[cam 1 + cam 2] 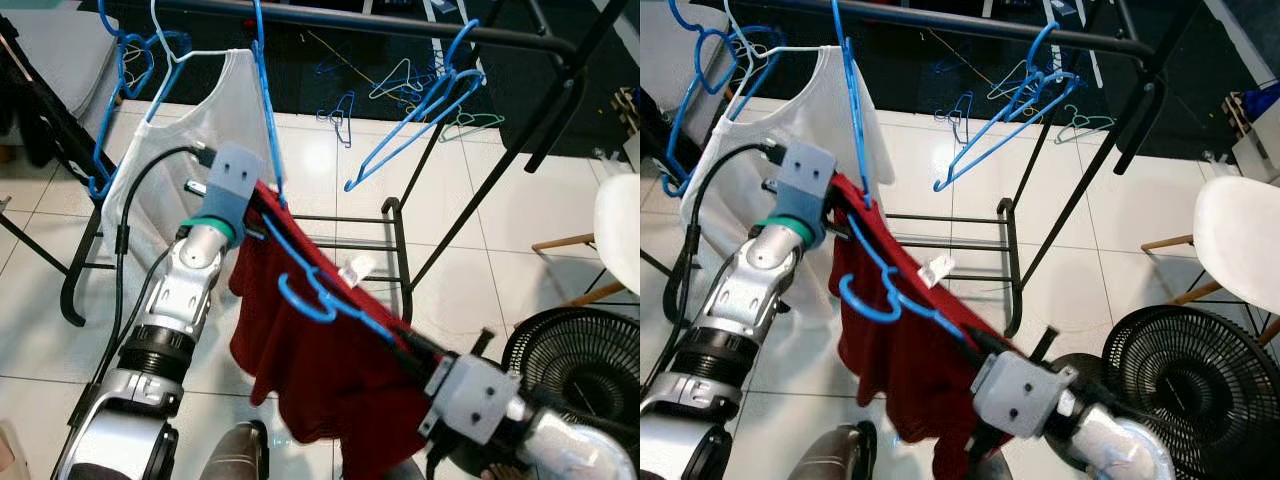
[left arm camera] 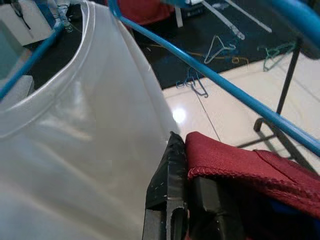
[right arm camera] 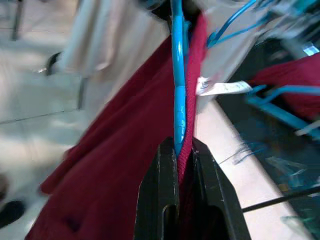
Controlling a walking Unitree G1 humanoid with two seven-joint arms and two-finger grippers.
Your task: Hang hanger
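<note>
Left eye view shows the blue hanger [image 1: 318, 290] with its red garment [image 1: 330, 370] stretched between the left claw [image 1: 262, 212] and right claw [image 1: 415, 352], both clamped shut on garment and hanger, below the rail [image 1: 400, 22]. Its hook hangs low and sideways, so it could miss the rail, or the cloth could slip off one pinch

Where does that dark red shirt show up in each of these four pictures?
Left eye view: red shirt at lower centre, stretched between both grippers.
Right eye view: lower centre-left.
Left wrist view: its hem pinched by the left gripper.
Right wrist view: draped from the right gripper with the blue hanger.
Shared landmark: the white shirt behind.
</note>
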